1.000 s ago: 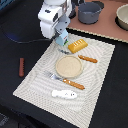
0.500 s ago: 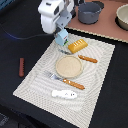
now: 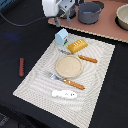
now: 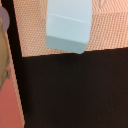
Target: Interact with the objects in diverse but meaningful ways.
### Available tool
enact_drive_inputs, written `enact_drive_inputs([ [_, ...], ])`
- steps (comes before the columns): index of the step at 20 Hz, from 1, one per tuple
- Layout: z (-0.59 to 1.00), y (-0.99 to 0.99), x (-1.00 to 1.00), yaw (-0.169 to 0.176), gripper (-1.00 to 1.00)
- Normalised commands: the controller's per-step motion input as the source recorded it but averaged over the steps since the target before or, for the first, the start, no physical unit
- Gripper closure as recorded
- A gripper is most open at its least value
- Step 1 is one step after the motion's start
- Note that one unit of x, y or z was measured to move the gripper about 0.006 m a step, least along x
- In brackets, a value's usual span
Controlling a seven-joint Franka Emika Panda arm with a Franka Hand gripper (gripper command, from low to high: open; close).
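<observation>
The pale blue-white carton (image 3: 61, 36) stands at the far edge of the striped placemat (image 3: 35, 82), next to the golden scored bread loaf (image 3: 77, 46). My gripper (image 3: 59, 19) hangs above and behind the carton, apart from it. Its fingers are spread wide open. The wrist view looks down on the carton (image 4: 67, 25) with one finger at the picture's left edge. The grey long-handled saucepan (image 3: 90, 12) sits on the pinkish counter behind. The thin red-brown sausage (image 3: 21, 66) lies on the dark table towards the exterior view's left. The small white speckled piece (image 3: 64, 93) lies near the mat's front.
A tan round plate (image 3: 68, 66) sits mid-mat. An orange-handled fork (image 3: 65, 80) lies in front of it and an orange-handled knife (image 3: 87, 59) beside it. A pale bowl (image 3: 122, 16) stands at the far right of the pinkish counter (image 3: 107, 27).
My gripper has moved up and back, away from the carton. The carton stays on the mat's far edge. Nothing else has moved.
</observation>
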Motion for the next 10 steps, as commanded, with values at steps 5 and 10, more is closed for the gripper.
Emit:
enact_drive_inputs([
  [5,-0.01,-0.65,-0.24,0.0,-1.0],
  [10,-0.05,-0.71,-0.44,0.0,-1.0],
])
